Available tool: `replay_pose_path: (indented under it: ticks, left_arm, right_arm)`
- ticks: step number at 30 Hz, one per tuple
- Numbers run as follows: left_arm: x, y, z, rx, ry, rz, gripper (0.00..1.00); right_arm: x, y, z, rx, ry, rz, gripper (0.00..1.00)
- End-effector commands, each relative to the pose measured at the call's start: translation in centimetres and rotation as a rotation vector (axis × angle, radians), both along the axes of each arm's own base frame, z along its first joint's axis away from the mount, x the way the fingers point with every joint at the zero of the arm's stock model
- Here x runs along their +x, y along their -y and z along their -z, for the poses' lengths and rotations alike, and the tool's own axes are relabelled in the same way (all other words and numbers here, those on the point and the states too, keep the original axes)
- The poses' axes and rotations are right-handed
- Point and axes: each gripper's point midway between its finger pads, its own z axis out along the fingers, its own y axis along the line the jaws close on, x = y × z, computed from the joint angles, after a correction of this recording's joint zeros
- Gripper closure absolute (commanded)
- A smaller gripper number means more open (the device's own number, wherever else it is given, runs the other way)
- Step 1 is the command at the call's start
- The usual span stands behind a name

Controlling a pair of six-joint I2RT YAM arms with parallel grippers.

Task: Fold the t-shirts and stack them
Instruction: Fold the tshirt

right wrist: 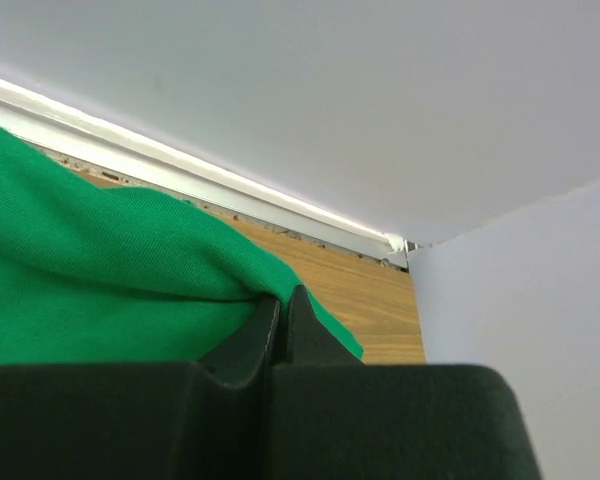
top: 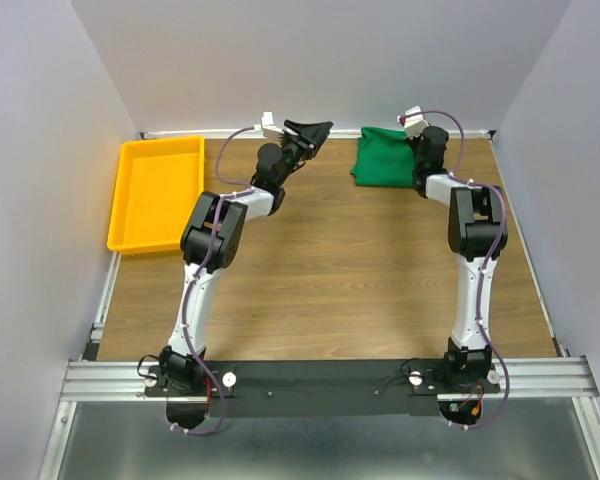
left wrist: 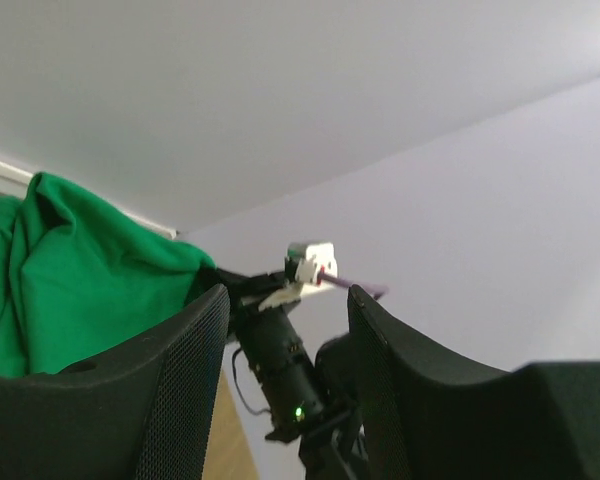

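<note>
Green t-shirt (top: 382, 157) sits bunched at the bench (top: 330, 270) far edge, right claw (right wrist: 283, 305) clenched on it; left claw (top: 315, 130) gapes apart.

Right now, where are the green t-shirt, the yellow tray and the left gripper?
green t-shirt (top: 383, 157), top view, middle of the cloth.
yellow tray (top: 158, 195), top view, bare floor.
left gripper (left wrist: 288, 295), left wrist view, gap between its open jaws.
</note>
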Motion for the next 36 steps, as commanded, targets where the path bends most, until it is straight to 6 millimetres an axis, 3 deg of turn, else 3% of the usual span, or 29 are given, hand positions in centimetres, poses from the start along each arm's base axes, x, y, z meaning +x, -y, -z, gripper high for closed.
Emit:
replay_pose_path:
  ticks: [1, 2, 4, 5, 6, 7, 8, 9, 10, 11, 12, 14, 15, 16, 17, 18, 19, 20, 21, 24, 25, 28, 29, 36]
  left_arm:
    - [-3.0, -0.2, -2.1, 0.103, 0.164, 0.042, 0.42]
    - [-3.4, -0.3, -2.1, 0.122, 0.175, 0.043, 0.42]
    - [-4.8, -0.7, -2.5, 0.183, 0.216, 0.041, 0.42]
    - [-5.9, -1.1, -4.6, 0.196, 0.26, 0.037, 0.42]
    - [-6.4, -1.4, -5.2, 0.248, 0.302, 0.013, 0.42]
    - [-7.1, -2.0, -3.9, 0.294, 0.275, 0.001, 0.42]
    - [-7.9, -2.5, -4.6, 0.33, 0.3, -0.018, 0.42]
    - [-9.3, -3.5, -8.0, 0.343, 0.36, -0.062, 0.42]
    - [-9.9, -4.5, -6.1, 0.44, 0.339, -0.095, 0.42]
    - [-10.7, -5.4, -6.8, 0.47, 0.348, -0.137, 0.42]
    - [-12.8, -6.7, -8.0, 0.498, 0.358, -0.164, 0.42]
    - [-14.7, -8.6, -8.9, 0.585, 0.392, -0.231, 0.41]
    - [-16.7, -10.2, -11.5, 0.6, 0.421, -0.286, 0.41]
    - [-17.9, -11.2, -10.1, 0.646, 0.399, -0.298, 0.4]
    - [-18.9, -12.2, -10.3, 0.683, 0.412, -0.329, 0.33]
    - [-21.3, -14.0, -12.9, 0.661, 0.446, -0.388, 0.28]
    - [-22.3, -15.0, -10.7, 0.694, 0.398, -0.382, 0.21]
    - [-24.8, -16.3, -12.9, 0.667, 0.448, -0.415, 0.07]
    - [-25.5, -17.3, -11.0, 0.701, 0.403, -0.41, 0.02]
    - [-29.4, -18.5, -12.9, 0.735, 0.49, -0.405, 0.01]
    - [-29.9, -18.6, -11.9, 0.775, 0.452, -0.38, 0.02]
    - [-32.2, -19.0, -11.7, 0.824, 0.449, -0.346, 0.02]
    - [-33.3, -19.2, -12.0, 0.819, 0.465, -0.344, 0.02]
    - [-35.6, -19.2, -8.6, 0.787, 0.423, -0.287, 0.02]
  right_arm:
    - [1.0, -0.7, -0.2, -0.024, 0.019, -0.04, 0.96]
    - [1.5, -0.8, -0.1, -0.033, 0.024, -0.044, 0.79]
    - [2.0, -0.1, -0.2, -0.049, 0.026, 0.002, 0.55]
    - [2.8, 0.3, -0.4, -0.051, 0.041, 0.03, 0.39]
    - [3.0, 0.7, -1.0, -0.05, 0.056, 0.061, 0.33]
    - [3.1, 1.3, -1.2, -0.05, 0.062, 0.097, 0.28]
    - [2.8, 2.0, -1.8, -0.036, 0.079, 0.146, 0.24]
    - [2.5, 2.5, -3.5, -0.021, 0.106, 0.164, 0.23]
    - [2.1, 2.5, -4.2, -0.01, 0.106, 0.163, 0.22]
    - [1.6, 1.9, -4.4, 0.015, 0.102, 0.133, 0.21]
    - [0.2, 1.6, -6.2, 0.035, 0.096, 0.107, 0.2]
    - [-1.0, -1.3, -6.5, 0.085, 0.008, -0.058, 0.17]
    - [-2.0, -2.7, -6.1, 0.099, -0.063, -0.142, 0.16]
    - [-5.3, -4.3, -4.7, 0.1, -0.221, -0.255, 0.14]
    - [-7.4, -8.7, -3.7, 0.061, -0.308, -0.552, 0.08]
    - [-10.1, -10.7, -2.0, 0.039, -0.41, -0.714, 0.07]
    - [-15.3, -13.0, 0.7, 0.093, -0.589, -0.894, 0.07]
    - [-17.0, -14.2, 1.8, 0.029, -0.634, -0.969, 0.07]
    - [-17.6, -14.4, 2.8, 0.011, -0.667, -0.966, 0.07]
    - [-16.6, -13.9, 5.6, -0.033, -0.74, -0.866, 0.07]
    - [-15.6, -13.3, 5.6, -0.049, -0.741, -0.805, 0.07]
    - [-13.0, -12.8, 6.0, -0.07, -0.713, -0.7, 0.07]
    - [-12.6, -13.3, 6.3, -0.088, -0.709, -0.695, 0.07]
    - [-10.1, -13.2, 8.4, -0.199, -0.721, -0.571, 0.11]
